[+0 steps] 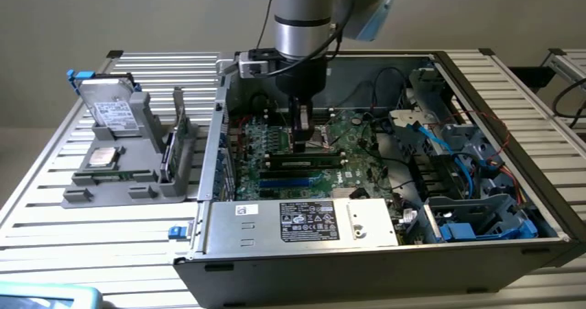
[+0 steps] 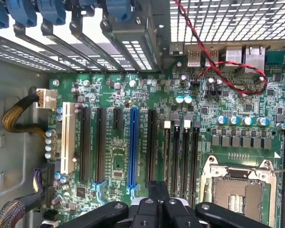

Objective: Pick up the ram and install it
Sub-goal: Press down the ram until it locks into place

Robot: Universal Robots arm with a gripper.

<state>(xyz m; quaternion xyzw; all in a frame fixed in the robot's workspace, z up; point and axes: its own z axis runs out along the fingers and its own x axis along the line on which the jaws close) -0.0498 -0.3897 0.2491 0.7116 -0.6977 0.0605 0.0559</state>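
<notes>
open case (image 1: 540, 206), ram (image 1: 307, 163) slotted inside

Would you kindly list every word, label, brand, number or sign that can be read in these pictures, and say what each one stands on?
No text can be read with certainty.
White and black sticker on the grey metal power supply box: print too small to read.
Pale label on the silver hard drive: blurred.
Pale label on the ram: unreadable.
Green motherboard: markings too small.
</notes>
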